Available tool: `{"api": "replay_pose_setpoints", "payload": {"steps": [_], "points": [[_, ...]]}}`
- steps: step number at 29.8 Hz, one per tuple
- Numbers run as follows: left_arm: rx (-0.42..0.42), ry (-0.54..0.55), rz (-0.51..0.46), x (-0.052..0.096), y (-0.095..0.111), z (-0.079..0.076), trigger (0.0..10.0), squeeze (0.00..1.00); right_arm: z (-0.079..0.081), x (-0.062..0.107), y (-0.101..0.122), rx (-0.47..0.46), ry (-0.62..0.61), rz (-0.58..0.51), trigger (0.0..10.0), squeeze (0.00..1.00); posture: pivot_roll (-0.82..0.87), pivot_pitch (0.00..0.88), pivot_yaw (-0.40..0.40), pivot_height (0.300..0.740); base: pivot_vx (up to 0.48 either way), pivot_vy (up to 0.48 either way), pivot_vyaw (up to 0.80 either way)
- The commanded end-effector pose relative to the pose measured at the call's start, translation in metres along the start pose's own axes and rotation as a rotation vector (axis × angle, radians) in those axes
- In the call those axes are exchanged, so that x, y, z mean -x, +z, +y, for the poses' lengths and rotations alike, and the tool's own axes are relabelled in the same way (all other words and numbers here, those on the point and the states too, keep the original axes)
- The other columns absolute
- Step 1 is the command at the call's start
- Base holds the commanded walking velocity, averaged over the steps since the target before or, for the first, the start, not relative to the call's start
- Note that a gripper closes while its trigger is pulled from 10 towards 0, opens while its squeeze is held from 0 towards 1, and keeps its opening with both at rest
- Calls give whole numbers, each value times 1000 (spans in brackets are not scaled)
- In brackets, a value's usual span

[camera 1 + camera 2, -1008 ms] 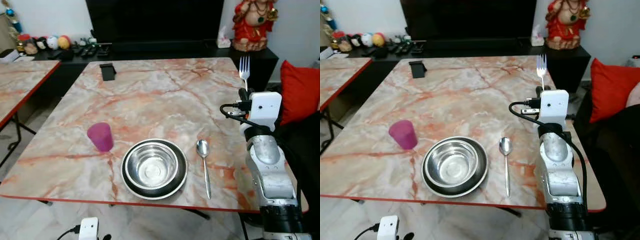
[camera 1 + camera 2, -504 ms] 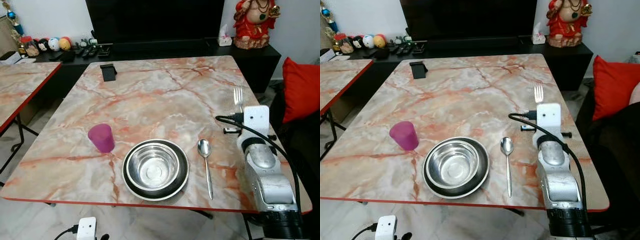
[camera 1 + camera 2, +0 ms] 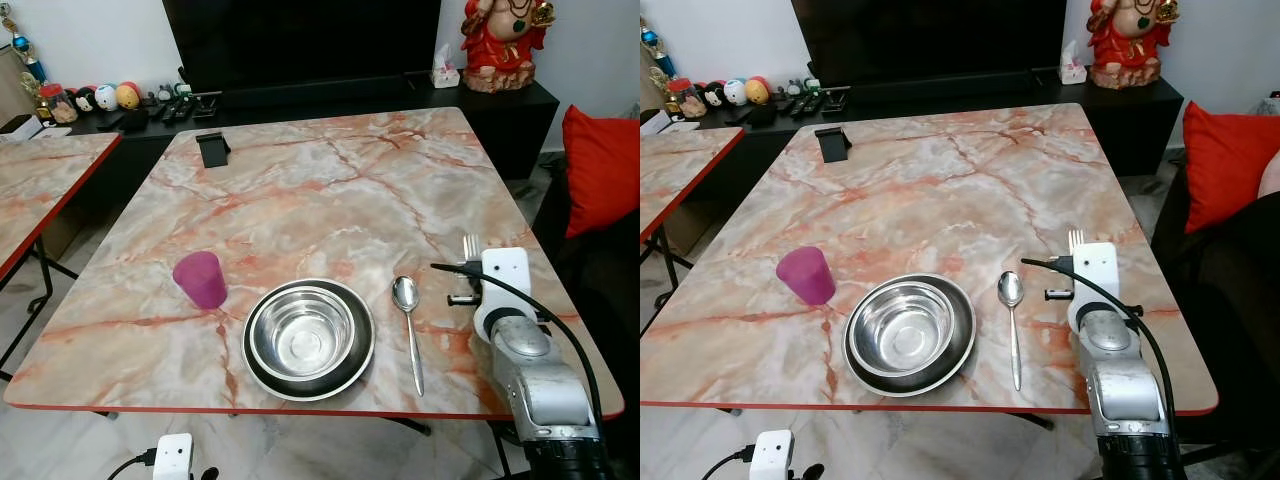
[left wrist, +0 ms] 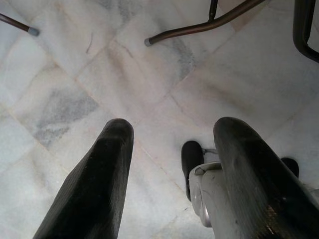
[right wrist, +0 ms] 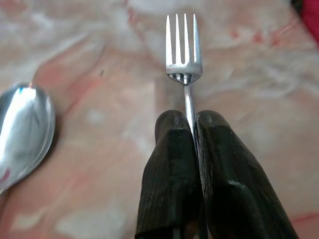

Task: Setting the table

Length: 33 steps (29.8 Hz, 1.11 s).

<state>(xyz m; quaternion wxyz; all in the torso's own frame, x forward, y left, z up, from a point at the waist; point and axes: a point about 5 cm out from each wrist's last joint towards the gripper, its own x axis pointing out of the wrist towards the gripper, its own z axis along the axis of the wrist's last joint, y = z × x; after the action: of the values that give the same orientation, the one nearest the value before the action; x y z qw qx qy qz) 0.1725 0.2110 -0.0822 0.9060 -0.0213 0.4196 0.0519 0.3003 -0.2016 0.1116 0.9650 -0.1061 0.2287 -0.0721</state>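
The fork [image 5: 184, 50] has come down from raised to low over the table's [image 3: 300, 190] right edge — right gripper [image 5: 192, 124] pinching its handle, tines forward, beside the spoon [image 3: 407, 312].

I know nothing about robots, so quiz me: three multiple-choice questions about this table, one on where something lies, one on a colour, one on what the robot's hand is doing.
1. Where does the spoon lie?
A. right of the bowl
B. inside the bowl
C. beside the cup

2. What colour is the cup?
A. green
B. pink
C. white

3. What is the right hand doing?
A. hanging open
B. pinching the fork
C. gripping the spoon

Answers:
1. A: it rests on the table just right of the steel bowl.
2. B: it is plainly pink.
3. B: its two black fingers close on the fork handle, prongs pointing out ahead.
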Motion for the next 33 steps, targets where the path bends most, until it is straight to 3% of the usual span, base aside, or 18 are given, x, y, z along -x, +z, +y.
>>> {"api": "replay_pose_setpoints", "payload": {"steps": [1,9,15,29,33], "points": [[4,13,18,1,-2,5,10000,0,5,2,-1,-1,22,16,10000,0,-118,0,112,740,0,0,0],[2,13,20,0,-1,5,10000,0,10,6,-19,-5,40,90,10000,0,-122,0,117,740,0,0,0],[2,13,16,0,-1,5,10000,0,17,8,-21,-80,55,122,10000,0,-123,0,117,740,0,0,0],[7,16,17,0,-1,5,10000,0,36,11,-7,-109,138,59,10000,0,-116,0,112,740,0,0,0],[8,16,17,0,-1,5,10000,0,38,11,-6,-76,142,42,10000,0,-116,0,110,740,0,0,0]]}}
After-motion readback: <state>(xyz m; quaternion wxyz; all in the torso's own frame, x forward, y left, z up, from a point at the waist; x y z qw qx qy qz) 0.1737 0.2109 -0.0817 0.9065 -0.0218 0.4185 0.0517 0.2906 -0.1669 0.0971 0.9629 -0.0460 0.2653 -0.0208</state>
